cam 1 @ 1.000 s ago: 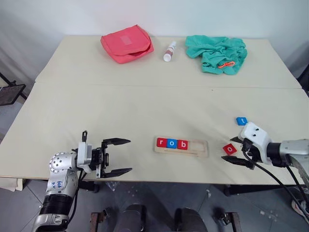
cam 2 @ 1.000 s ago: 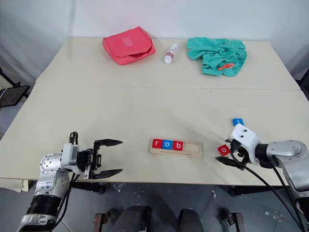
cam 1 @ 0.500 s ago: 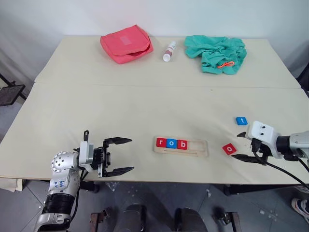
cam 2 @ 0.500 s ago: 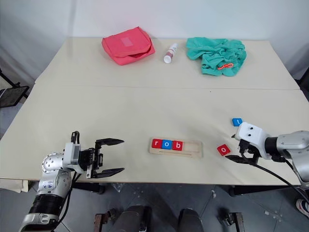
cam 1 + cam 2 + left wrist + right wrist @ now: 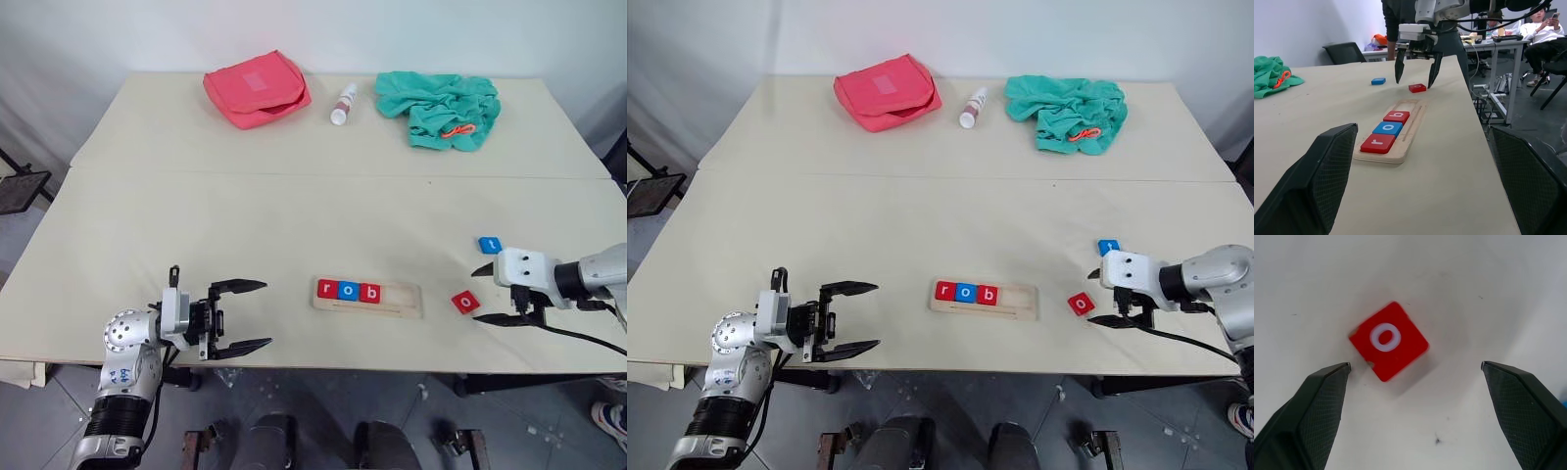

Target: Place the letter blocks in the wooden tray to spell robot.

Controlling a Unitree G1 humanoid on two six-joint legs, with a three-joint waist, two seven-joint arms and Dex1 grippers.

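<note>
Letter blocks (image 5: 349, 290) reading "rob", loose "o" (image 5: 1388, 341)

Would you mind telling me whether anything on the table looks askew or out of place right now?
The red o block lies on the table turned at an angle, not square to the wooden tray, with a small chip or notch at one edge. The blue t block also lies loose, outside the tray. The r, o and b tiles sit neatly in the slot.

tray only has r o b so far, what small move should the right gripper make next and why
Probably move the right gripper a little left and close on the red o block. Its fingers stand open just to the right of that block, which lies flat on the table, untouched. The wooden tray holds r, o, b, so o goes next; the blue t block waits.
</note>
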